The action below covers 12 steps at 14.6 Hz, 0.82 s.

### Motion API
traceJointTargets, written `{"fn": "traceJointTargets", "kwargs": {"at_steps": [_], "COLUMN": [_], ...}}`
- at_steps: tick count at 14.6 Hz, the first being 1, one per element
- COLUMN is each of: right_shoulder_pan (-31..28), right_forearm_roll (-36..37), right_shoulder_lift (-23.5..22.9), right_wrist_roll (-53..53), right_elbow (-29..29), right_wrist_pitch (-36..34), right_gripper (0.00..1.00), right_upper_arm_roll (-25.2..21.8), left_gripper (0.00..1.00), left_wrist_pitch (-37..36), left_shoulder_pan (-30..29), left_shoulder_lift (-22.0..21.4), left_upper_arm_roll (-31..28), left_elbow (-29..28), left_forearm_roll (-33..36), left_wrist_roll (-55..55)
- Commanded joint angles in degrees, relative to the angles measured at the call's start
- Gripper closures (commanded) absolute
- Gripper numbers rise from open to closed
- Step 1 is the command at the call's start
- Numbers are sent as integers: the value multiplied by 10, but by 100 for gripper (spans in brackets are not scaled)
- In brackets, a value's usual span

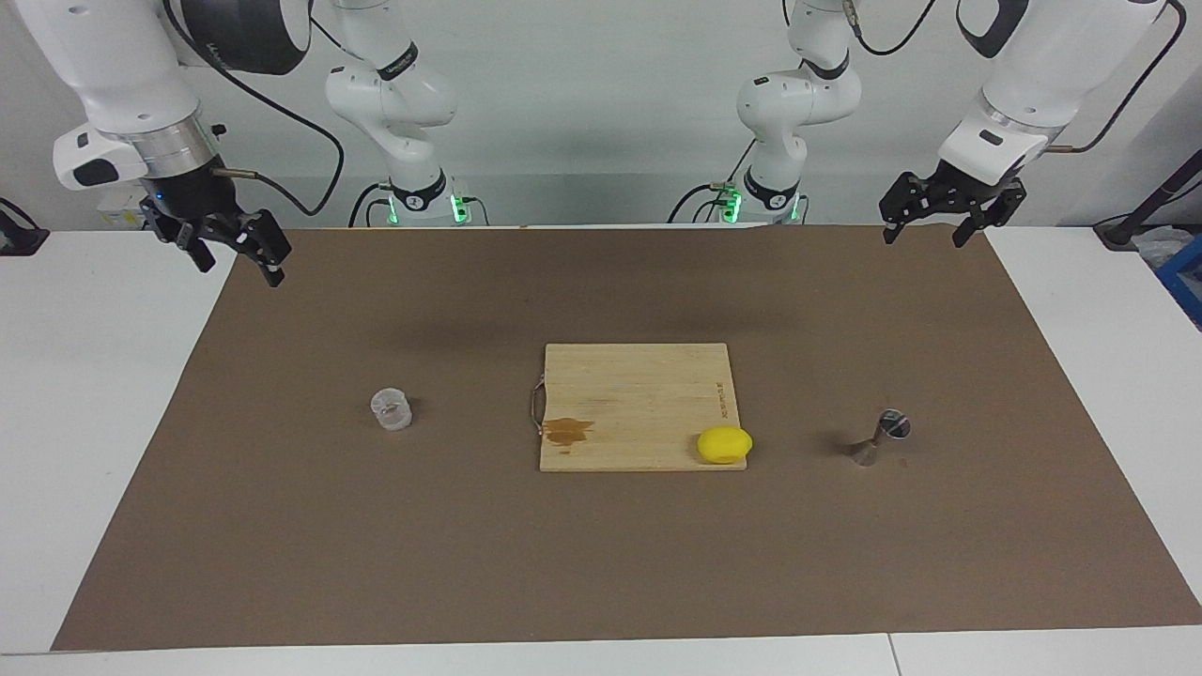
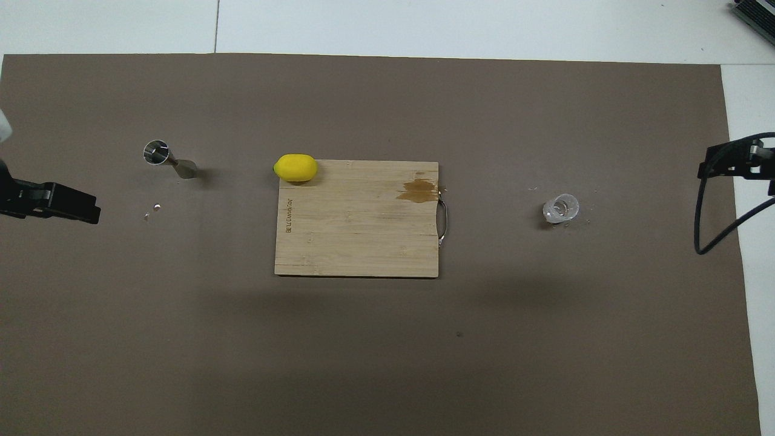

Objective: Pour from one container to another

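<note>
Jigger (image 1: 880,437) and clear cup (image 1: 392,409) stand upright; both grippers' fingers (image 1: 922,218) (image 1: 235,252) spread wide, empty.

clear cup (image 1: 391,409) | steel-grey jigger (image 1: 879,437) | yellow lemon (image 1: 724,444) | tan wood-grain board (image 1: 639,394), brown stain (image 1: 569,431) | brown mat (image 1: 376,545)

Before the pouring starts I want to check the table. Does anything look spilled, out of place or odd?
Yes. A brown stain marks the cutting board near its handle, like a dried spill. Small pale specks lie on the mat near the steel jigger. The clear cup stands upright; the lemon sits on the board's corner.
</note>
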<state>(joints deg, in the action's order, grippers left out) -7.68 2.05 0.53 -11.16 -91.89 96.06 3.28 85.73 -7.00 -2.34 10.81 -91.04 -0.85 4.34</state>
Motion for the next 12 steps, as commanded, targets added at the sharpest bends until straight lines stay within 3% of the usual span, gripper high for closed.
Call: {"fn": "traceJointTargets", "kwargs": {"at_steps": [1,6,12], "right_shoulder_pan": [-1,50,61], "right_forearm_roll": [5,23,14], "right_shoulder_lift": [3,2,2], "right_wrist_roll": [2,1,-3], "right_elbow": [0,5,7], "right_wrist_pitch": [-6,-31,-42], "right_gripper": [0,1,1], "right_upper_arm_roll": [3,5,5], "left_gripper": [0,0,0], "left_wrist_pitch": [15,38,68], "left_shoulder_pan": [1,2,1], "left_shoulder_lift": [-17,-20,-31], "left_upper_arm_roll": [0,1,2], "left_elbow": [-20,-35,-82], "left_forearm_roll": [6,5,-10], "left_wrist_roll": [-1,-48,-99]}}
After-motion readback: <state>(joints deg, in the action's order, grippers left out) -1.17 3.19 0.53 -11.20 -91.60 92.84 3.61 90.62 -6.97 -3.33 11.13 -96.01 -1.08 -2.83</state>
